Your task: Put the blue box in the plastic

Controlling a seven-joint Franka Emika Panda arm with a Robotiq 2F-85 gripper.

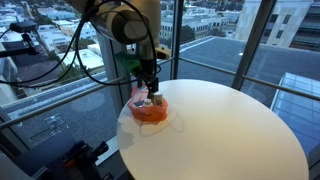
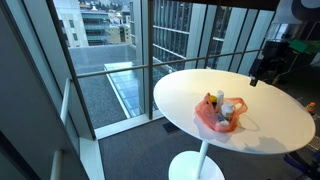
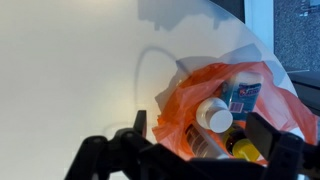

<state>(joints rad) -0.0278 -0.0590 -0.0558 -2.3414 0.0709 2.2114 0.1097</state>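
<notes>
An orange plastic bag [image 3: 200, 85] lies open on the white round table, near its edge, in both exterior views [image 1: 150, 111] [image 2: 219, 117]. The blue box [image 3: 240, 95] lies inside it, beside a white-capped bottle [image 3: 213, 115] and a yellow-capped bottle [image 3: 244, 148]. My gripper [image 3: 200, 128] hangs open and empty above the bag, its two black fingers on either side of the bag's contents. It shows in both exterior views [image 1: 148, 86] [image 2: 263, 72], clear of the bag.
The white table [image 1: 230, 125] [image 2: 190, 90] stands next to floor-to-ceiling windows with a railing. A thin shadow loops on the tabletop beside the bag [image 3: 140, 70]. Black cables [image 1: 70, 50] hang from the arm.
</notes>
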